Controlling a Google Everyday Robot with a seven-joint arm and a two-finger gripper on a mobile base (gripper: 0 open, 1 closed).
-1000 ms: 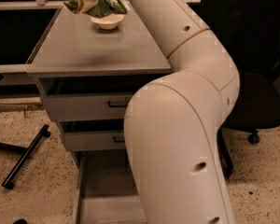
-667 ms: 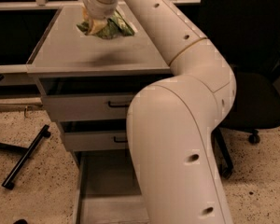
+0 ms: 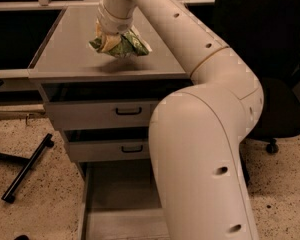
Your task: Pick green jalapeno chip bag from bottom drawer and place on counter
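Observation:
The green jalapeno chip bag point(image 3: 124, 45) is crumpled, with pale edges, and hangs from my gripper point(image 3: 111, 36) just above the counter point(image 3: 65, 49). A shadow lies on the counter under the bag. My gripper is opening at the bag's top, reaching down from the wrist above the middle of the counter. The bottom drawer point(image 3: 121, 204) is pulled open at the bottom of the view; its visible part holds nothing. My big white arm covers its right side.
Two shallower drawers with black handles point(image 3: 128, 111) point(image 3: 132, 148) are a little open above the bottom drawer. A black office chair point(image 3: 282, 114) stands at the right. A black bar point(image 3: 27, 166) lies on the speckled floor at the left.
My gripper has carried the bag from the counter's back toward its middle and lower down. The cream bowl seen earlier at the back no longer shows.

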